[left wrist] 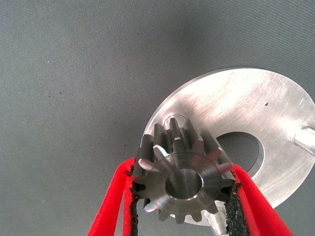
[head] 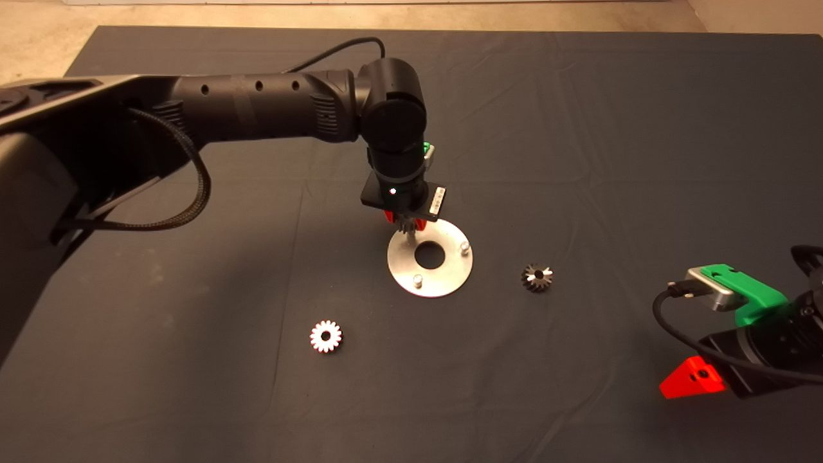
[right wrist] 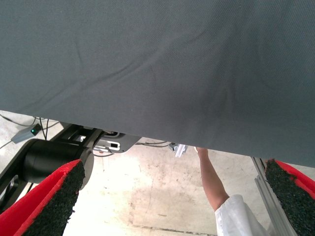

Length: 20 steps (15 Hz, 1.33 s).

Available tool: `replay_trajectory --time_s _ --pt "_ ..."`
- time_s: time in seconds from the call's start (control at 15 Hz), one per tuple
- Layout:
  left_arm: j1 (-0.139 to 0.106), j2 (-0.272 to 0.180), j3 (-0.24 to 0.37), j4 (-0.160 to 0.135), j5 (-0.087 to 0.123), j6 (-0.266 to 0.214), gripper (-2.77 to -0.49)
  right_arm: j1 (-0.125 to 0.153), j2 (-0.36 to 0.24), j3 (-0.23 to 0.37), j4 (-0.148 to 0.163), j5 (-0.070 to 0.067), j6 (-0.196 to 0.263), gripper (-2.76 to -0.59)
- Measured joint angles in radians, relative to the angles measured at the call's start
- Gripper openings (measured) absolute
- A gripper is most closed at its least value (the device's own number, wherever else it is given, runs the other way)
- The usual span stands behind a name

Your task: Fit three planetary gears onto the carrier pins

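The round silver disc (head: 450, 270) lies mid-mat with its carrier pins standing up: one at the right (head: 464, 247), one at the near side (head: 418, 280). My left gripper (head: 404, 222) hangs over the disc's far-left rim, shut on a planetary gear (left wrist: 183, 179) held by its teeth between the red fingers (left wrist: 110, 206). In the left wrist view this gear floats just above the disc (left wrist: 246, 103), close to the third pin (left wrist: 173, 121). Two more gears lie loose on the mat: a bright one (head: 326, 336) at near left, a dark one (head: 537, 277) right of the disc.
My right gripper (head: 691, 381) waits at the mat's lower right edge, its fingers wide apart in the right wrist view (right wrist: 177, 169). Beyond the mat's edge that view shows the floor, a robot base (right wrist: 49, 160) and a person's arm (right wrist: 216, 189).
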Motion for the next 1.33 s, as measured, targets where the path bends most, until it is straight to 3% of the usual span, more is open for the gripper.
replay_trajectory --time_s 1.33 --pt "0.0 0.002 0.0 0.022 -0.006 0.0 -2.4 0.0 0.0 0.0 0.0 0.0 0.0 -0.62"
